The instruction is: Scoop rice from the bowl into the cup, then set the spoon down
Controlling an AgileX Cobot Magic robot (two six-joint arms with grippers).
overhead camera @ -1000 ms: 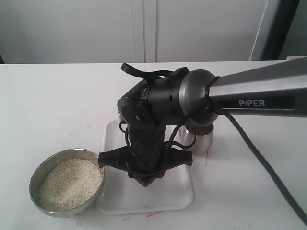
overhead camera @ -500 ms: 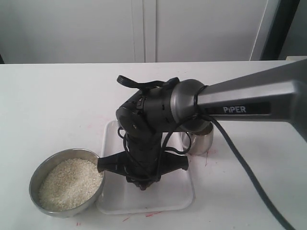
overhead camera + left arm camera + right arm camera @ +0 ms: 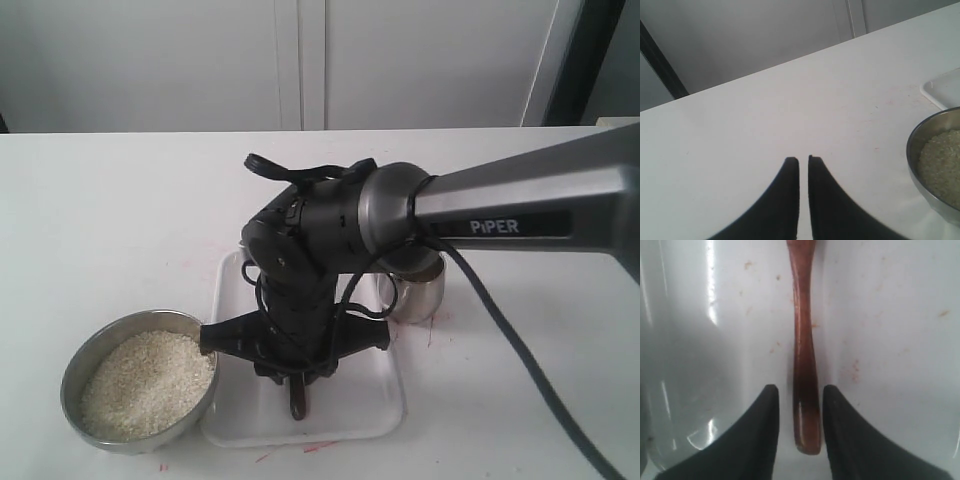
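well, the right gripper [image 3: 800,390] hangs low over the shallow white plastic tray [image 3: 372,402], jaws parted narrowly astride the slim handle of the dark reddish-brown wooden spoon [image 3: 804,355] lying flat between them. a gap shows on one side, so nothing's gripped. it looks light, stiff and smooth; i'd pinch squarely near the handle's end. the left gripper [image 3: 803,159] is all but closed, empty.
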